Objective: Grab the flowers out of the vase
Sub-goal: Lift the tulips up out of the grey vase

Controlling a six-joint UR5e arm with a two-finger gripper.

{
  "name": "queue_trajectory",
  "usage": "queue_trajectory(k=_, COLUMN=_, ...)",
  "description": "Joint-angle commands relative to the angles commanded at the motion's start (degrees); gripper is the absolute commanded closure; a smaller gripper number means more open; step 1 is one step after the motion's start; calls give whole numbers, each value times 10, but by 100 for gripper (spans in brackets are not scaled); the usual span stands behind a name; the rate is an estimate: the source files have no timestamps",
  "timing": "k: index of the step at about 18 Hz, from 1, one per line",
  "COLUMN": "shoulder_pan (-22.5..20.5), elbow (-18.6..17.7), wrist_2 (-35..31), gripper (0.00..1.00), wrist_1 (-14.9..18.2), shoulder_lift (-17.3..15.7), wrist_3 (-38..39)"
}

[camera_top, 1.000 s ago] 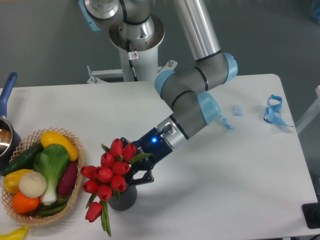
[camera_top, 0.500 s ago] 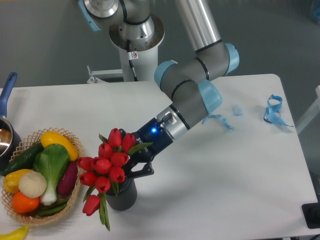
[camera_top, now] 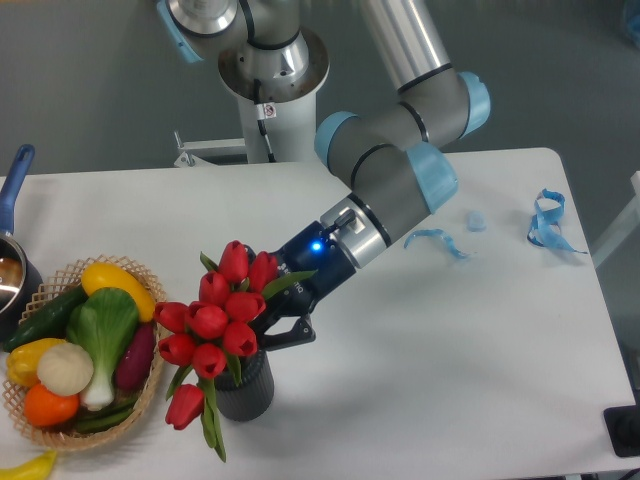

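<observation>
The black two-finger gripper (camera_top: 268,332) looks clamped on the bunch of red tulip flowers (camera_top: 220,320), whose stems sit in the dark grey ribbed vase (camera_top: 247,390), so the lift-out remains.

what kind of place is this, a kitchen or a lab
Most likely a robotics lab: a UR5e arm stands on a pedestal at a plain white table, with props such as a vegetable basket and flowers.
</observation>
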State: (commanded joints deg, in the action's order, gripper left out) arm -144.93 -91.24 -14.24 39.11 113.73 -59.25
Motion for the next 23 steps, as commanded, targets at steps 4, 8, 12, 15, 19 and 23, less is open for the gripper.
queue_trajectory(k=4, shoulder_pan=-6, elbow=3, wrist_2=9, gripper=65, wrist_1=0, shoulder_lift=-1, wrist_3=8)
queue_trajectory(k=8, shoulder_pan=-12, elbow=15, wrist_2=28, gripper=65, wrist_1=0, shoulder_lift=-2, wrist_3=24)
queue_trajectory(k=12, shoulder_pan=-21, elbow=37, wrist_2=52, gripper=66, wrist_1=0, shoulder_lift=-4, wrist_3=51)
queue_trajectory(k=15, shoulder_pan=-25, elbow=50, wrist_2=54, gripper=66, wrist_1=0, shoulder_lift=-4, wrist_3=83)
queue_trajectory(k=19, shoulder_pan=-28, elbow=65, wrist_2=66, gripper=69, wrist_1=0, shoulder_lift=-4, wrist_3=127)
queue_trajectory(k=23, shoulder_pan=-28, elbow=73, wrist_2=75, gripper=69, wrist_1=1, shoulder_lift=-4, wrist_3=144)
